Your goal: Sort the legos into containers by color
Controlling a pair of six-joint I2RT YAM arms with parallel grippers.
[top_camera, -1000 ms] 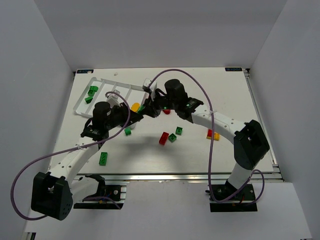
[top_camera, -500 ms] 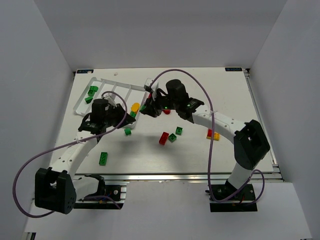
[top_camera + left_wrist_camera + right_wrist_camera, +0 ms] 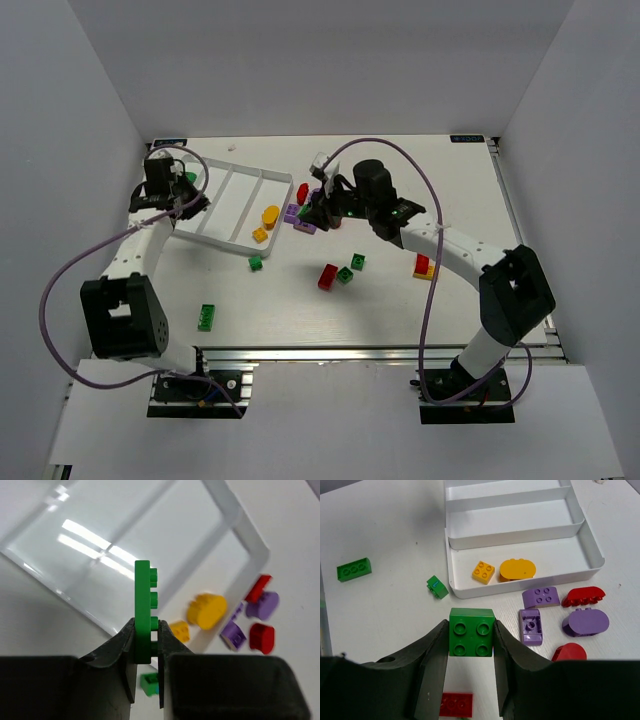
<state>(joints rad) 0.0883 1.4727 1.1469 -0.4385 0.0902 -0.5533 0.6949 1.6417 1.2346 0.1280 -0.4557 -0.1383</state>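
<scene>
Thin green plastic lego plate point(image 3: 142, 600) | left gripper point(image 3: 146, 628) pinches it, long axis outward, over white tray point(image 3: 239, 522) | right gripper point(image 3: 470, 641) pinches square green brick point(image 3: 471, 630)

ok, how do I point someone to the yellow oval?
Start at the white tray on the table's far left. Its compartment nearest the loose purple bricks holds two yellow pieces. Take the rounded oval, not the studded square beside it.

Our left tool point(image 3: 172, 196) has swung from mid-surface point(image 3: 450, 200) out to the left end of the tray point(image 3: 232, 205). Our right tool point(image 3: 313, 207) has drawn back to the right, uncovering purple legos point(image 3: 293, 212) just beside the tray.
</scene>
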